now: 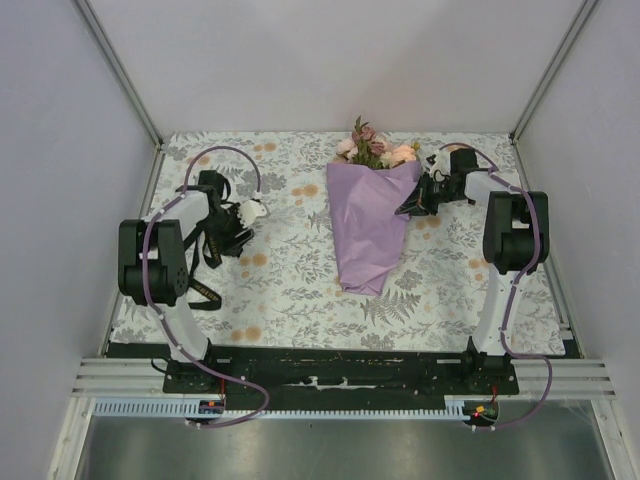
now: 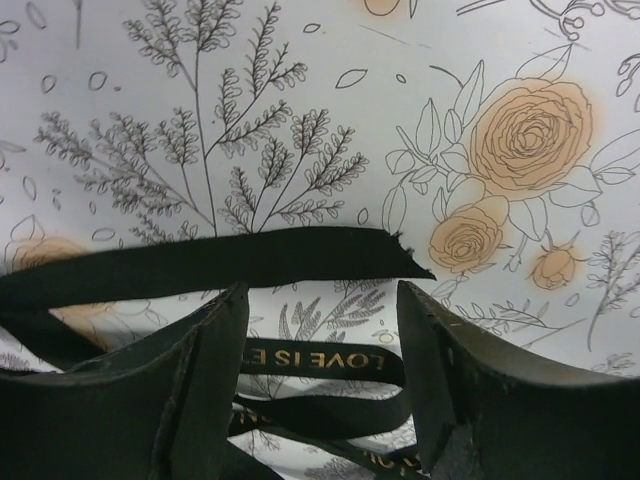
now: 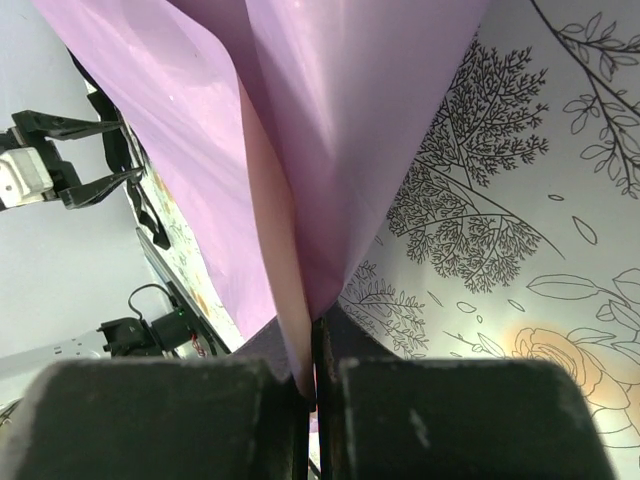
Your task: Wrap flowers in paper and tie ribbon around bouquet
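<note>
Under my left gripper (image 2: 320,300): the ribbon (image 2: 200,265), with black strands running crosswise to the finger gap and one printed strand lying between the fingers (image 2: 200,365).
Left fingers: wide apart, gripping nothing.
Right gripper (image 3: 312,375): pinched tight on an edge of the paper (image 3: 300,150).
Bouquet (image 1: 365,225): mid-table (image 1: 290,300), long axis near-to-far, flowers (image 1: 375,148) at the far end — well apart from the ribbon.
Nearer arm: left — I judge the ribbon is its pickup, closing across a strand.
</note>
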Motion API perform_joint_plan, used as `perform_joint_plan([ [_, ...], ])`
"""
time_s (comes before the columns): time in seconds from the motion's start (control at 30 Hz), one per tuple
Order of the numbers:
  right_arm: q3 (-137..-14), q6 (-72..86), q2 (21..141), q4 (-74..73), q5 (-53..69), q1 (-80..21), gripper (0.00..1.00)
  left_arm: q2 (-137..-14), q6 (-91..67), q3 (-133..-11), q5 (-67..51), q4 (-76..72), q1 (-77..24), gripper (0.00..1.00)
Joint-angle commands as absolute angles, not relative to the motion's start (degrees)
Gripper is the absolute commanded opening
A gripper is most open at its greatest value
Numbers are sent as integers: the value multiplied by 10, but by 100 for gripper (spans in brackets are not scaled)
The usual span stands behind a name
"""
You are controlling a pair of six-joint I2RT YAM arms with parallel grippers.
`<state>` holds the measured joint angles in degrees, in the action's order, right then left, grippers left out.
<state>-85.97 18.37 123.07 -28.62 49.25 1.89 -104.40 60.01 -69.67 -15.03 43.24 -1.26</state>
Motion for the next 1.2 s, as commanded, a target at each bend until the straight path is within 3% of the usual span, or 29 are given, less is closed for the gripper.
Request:
perform_joint_plan([
  [0.0, -885, 171, 1225, -295, 494, 21, 0, -1076, 699, -714, -148, 426, -16, 68],
  [0.13, -889, 171, 1222, -296, 501, 21, 0, -1104, 696, -715, -177, 419, -17, 56],
  [0.27, -897, 177, 1219, -294, 517, 21, 0, -1092, 742, -712, -220, 478, -27, 22],
  [0.4, -905, 209, 1225, -268, 534, 21, 0, -1024, 762, -673, -270, 533, -59, 2],
  [0.63, -908, 289, 1241, -190, 549, 21, 0, -905, 682, -600, -361, 550, -240, 2],
  [0.8, -909, 302, 1248, -171, 548, 20, 0, -898, 473, -642, -448, 416, -425, 2],
  [0.93, -904, 299, 1248, -164, 548, 20, 0, -980, 326, -754, -486, 252, -554, 2],
  [1.17, -879, 309, 1245, -137, 561, 20, 0, -1164, 149, -1061, -579, 90, -625, 2],
])
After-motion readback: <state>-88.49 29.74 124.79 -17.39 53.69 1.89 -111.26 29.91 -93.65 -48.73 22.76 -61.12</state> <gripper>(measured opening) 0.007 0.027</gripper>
